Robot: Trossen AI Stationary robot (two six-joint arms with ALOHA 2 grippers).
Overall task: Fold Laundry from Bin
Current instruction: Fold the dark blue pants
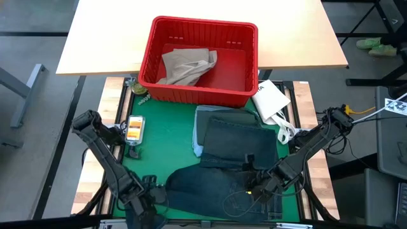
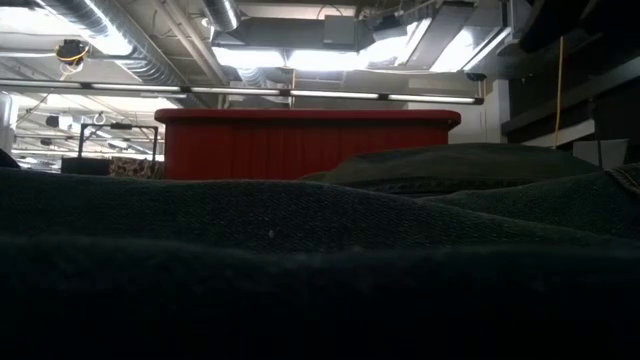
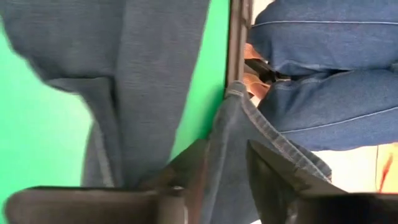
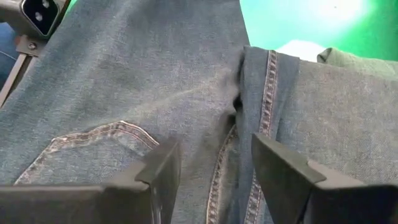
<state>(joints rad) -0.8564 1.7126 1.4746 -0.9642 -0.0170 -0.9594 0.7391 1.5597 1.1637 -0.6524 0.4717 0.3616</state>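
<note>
**Both hands down on the jeans at the near edge**

The left hand [image 3: 217,180] sits at the near-left corner of the green mat [image 1: 165,137]. In its wrist view the fingers [image 3: 186,171] stand a little apart with a fold of the denim jeans [image 1: 210,187] running up between them; the gap is narrow, and it's hard to call whether they're actually pinching the cloth or just straddling it. The right hand [image 4: 214,174] is over the jeans' right side, fingers spread fairly wide, hovering just above the seam and back pocket stitching with nothing clamped between them.

The rest of the laundry: a dark green garment [image 1: 238,143] lies folded in the middle of the mat with a light blue one [image 1: 198,130] peeking out under its left edge. The tan khaki trousers [image 1: 184,63] are crumpled inside the red bin [image 1: 251,51], which stands on the far surface.

What only the high view gives: a white packet [image 1: 270,98] right of the bin and a small orange-faced device [image 1: 134,129] on the mat's left side. The low view is mostly blocked by dark cloth, with just the bin's red wall [image 2: 300,145] rising behind it. The left wrist view alone catches a person's denim-covered legs [image 3: 329,74] beyond the surface edge.
</note>
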